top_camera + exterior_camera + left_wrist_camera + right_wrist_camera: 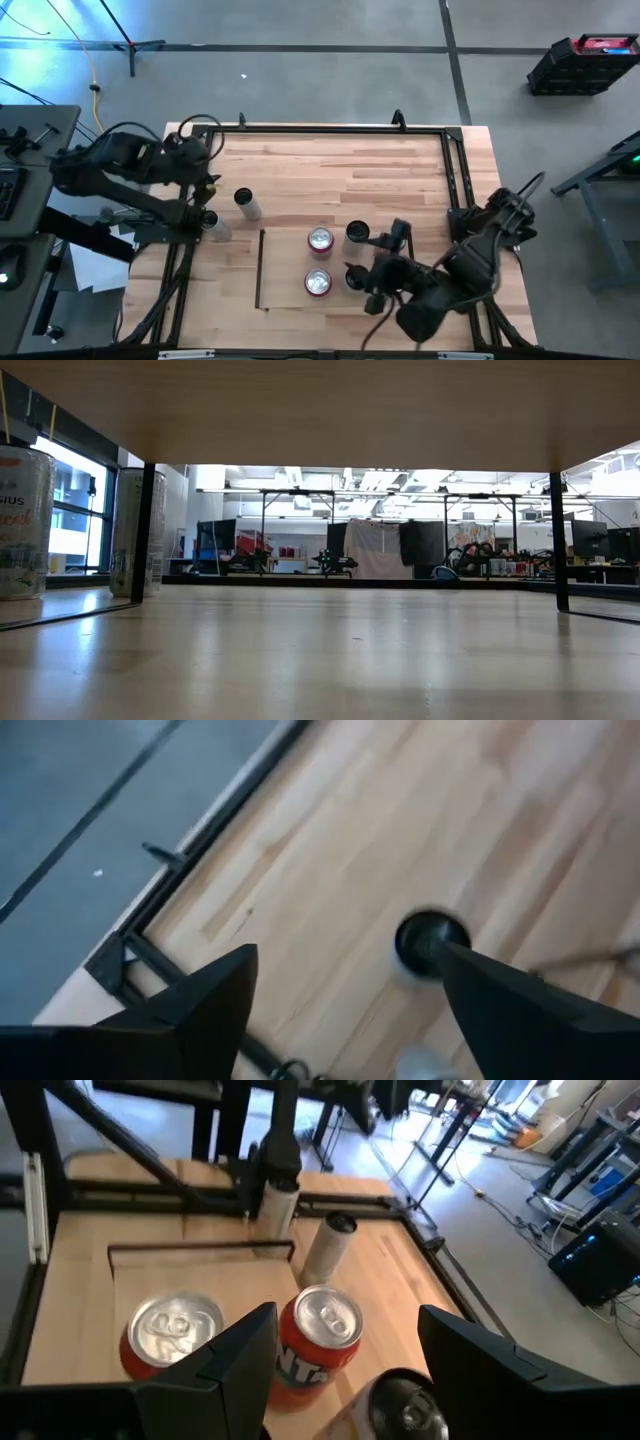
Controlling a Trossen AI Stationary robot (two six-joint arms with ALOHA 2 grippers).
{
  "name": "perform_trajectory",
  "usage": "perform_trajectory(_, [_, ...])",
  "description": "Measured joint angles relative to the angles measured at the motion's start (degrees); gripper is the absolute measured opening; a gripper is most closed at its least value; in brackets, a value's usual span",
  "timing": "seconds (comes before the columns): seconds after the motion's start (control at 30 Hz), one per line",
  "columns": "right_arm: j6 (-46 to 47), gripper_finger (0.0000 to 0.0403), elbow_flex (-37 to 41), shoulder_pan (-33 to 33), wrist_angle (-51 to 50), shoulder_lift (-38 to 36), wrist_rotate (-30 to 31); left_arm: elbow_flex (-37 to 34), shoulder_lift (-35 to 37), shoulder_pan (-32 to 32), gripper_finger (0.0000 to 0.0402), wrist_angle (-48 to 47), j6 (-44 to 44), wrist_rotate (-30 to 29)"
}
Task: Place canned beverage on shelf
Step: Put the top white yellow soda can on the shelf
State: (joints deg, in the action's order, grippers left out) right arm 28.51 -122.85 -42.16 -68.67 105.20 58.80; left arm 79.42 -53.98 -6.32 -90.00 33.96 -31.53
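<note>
The shelf (290,262) is a pale-wood panel on the table; the low view shows its underside (320,410). Two red cans (320,238) (318,283) and a dark-topped white can (357,233) stand upright on it. My right gripper (348,1315) hovers open above the shelf, with that dark-topped can (405,1405) lower down between its fingers, apart from them. Left of the shelf, a white can (245,203) and a pale can (215,225) stand on the table. My left gripper (348,952) is open and holds nothing, near those two cans (430,942).
A black tube frame (330,128) runs along the table's far and side edges. In the low view two cans (20,520) (130,530) stand by the shelf's left leg (148,530). Bare tabletop lies between the shelf and the far edge (340,170).
</note>
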Motion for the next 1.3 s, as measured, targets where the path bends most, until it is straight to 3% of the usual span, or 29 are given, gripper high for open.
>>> perform_trajectory(0.23, [-0.1,0.0228,-0.1,-2.4,2.2,-1.4,3.1,0.0,-4.2,8.4,0.0307,0.0,-24.6,11.0])
perform_trajectory(0.4, [-1.3,0.0228,-0.1,-5.2,3.4,-1.4,11.7,0.0,-10.9,13.3,0.0306,0.3,-39.7,11.2])
perform_trajectory(0.53, [-3.4,0.0228,-0.1,-7.9,3.3,-1.8,14.6,0.0,-15.3,15.5,0.0305,0.2,-47.4,12.9])
perform_trajectory(0.8, [2.3,0.0228,-0.1,-11.3,-2.7,-4.4,14.2,0.0,-19.3,17.9,0.0305,5.5,-46.1,27.0])
perform_trajectory(1.07, [17.2,0.0228,-0.1,-11.5,-14.1,-5.8,13.7,-0.2,-19.3,19.6,0.0313,7.0,-44.1,28.3])
perform_trajectory(1.3, [22.8,0.0228,-0.1,-11.5,-15.8,-5.9,13.4,-6.7,-17.8,20.1,0.0318,9.4,-48.7,30.8])
